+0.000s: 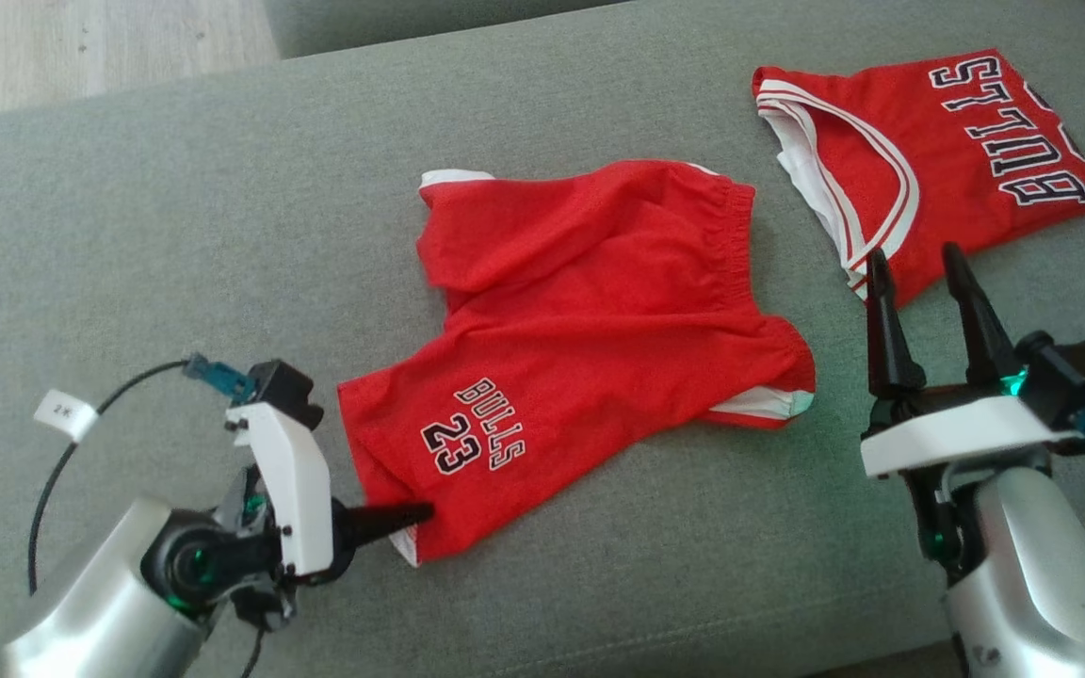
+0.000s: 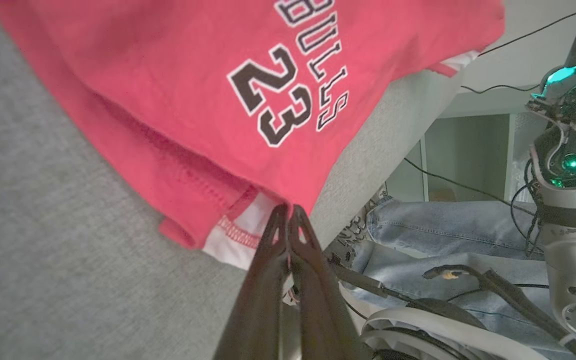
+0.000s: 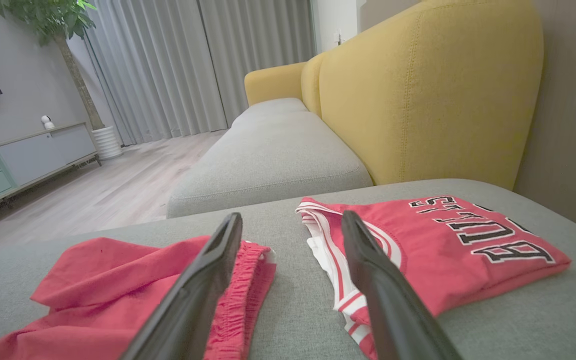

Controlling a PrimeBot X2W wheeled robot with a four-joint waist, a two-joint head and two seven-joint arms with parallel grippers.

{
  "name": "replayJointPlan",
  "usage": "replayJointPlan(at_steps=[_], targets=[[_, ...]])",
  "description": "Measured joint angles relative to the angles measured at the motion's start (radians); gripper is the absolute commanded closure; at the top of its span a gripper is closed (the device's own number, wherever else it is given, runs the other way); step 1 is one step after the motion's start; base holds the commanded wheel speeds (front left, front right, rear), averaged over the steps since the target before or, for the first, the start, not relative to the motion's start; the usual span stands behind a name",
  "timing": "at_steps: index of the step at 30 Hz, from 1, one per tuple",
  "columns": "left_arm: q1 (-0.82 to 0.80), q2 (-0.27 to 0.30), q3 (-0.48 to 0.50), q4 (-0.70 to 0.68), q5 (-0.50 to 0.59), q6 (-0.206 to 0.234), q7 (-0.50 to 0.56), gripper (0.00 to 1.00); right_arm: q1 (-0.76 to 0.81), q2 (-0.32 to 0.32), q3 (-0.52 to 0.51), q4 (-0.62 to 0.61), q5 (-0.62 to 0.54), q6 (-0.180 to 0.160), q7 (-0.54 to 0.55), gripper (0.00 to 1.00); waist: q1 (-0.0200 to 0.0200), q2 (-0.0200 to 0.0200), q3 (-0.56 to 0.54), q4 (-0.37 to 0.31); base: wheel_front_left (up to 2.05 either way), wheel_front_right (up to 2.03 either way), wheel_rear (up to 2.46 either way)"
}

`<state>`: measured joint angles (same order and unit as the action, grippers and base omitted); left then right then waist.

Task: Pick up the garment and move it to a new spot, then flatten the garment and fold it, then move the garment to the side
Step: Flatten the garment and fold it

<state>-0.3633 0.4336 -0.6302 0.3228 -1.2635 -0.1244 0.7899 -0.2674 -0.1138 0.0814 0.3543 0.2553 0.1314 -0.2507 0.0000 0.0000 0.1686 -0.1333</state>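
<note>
The garment, a pair of red shorts (image 1: 590, 320) printed "BULLS 23", lies crumpled on the grey cushion (image 1: 175, 235), waistband toward the far right. My left gripper (image 1: 425, 513) comes in from the lower left. Its fingers are pressed together on the near leg hem, where the white trim shows. In the left wrist view the shut left gripper (image 2: 288, 210) pinches the edge of the shorts (image 2: 193, 100). My right gripper (image 1: 914, 254) hovers open above the cushion, to the right of the shorts. In the right wrist view the right gripper (image 3: 292, 217) has nothing between its fingers.
A folded red jersey (image 1: 938, 151) with "BULLS" lettering lies at the far right of the cushion, and the jersey (image 3: 448, 250) is just ahead of my right fingers. A yellow sofa back (image 3: 428, 90) rises behind it. Jeans and cables (image 2: 458, 240) lie beyond the cushion's near edge.
</note>
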Motion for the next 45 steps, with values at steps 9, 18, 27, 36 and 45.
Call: replayJointPlan(at_steps=[9,18,27,36,45], targets=[[-0.042,0.017,0.026,-0.048,-0.077,0.0,-0.05,1.0,-0.01,0.0,-0.004,0.001,0.002,0.0,0.0,0.0,0.0,0.0,-0.011,0.004,0.0,0.0,0.0],[-0.087,0.052,0.097,0.072,-0.093,0.0,-0.14,1.0,-0.01,-0.002,0.005,0.002,0.008,0.0,0.0,0.0,0.0,0.0,-0.006,-0.003,0.0,0.0,0.0],[-0.13,0.057,0.141,0.218,-0.086,0.0,-0.222,1.0,-0.011,-0.022,0.012,0.013,0.01,0.0,0.0,0.0,0.0,0.0,-0.003,-0.02,0.0,0.0,0.0],[-0.142,0.024,0.106,0.267,-0.086,0.0,-0.25,1.0,-0.011,-0.033,0.1,0.054,0.045,0.0,0.004,0.0,0.0,0.0,-0.02,-0.009,0.0,0.0,0.0],[-0.135,0.043,0.043,0.199,-0.071,0.0,-0.289,0.0,-0.009,-0.065,0.098,0.075,0.063,0.0,0.004,0.0,0.0,0.0,-0.065,0.022,0.0,0.0,0.0]])
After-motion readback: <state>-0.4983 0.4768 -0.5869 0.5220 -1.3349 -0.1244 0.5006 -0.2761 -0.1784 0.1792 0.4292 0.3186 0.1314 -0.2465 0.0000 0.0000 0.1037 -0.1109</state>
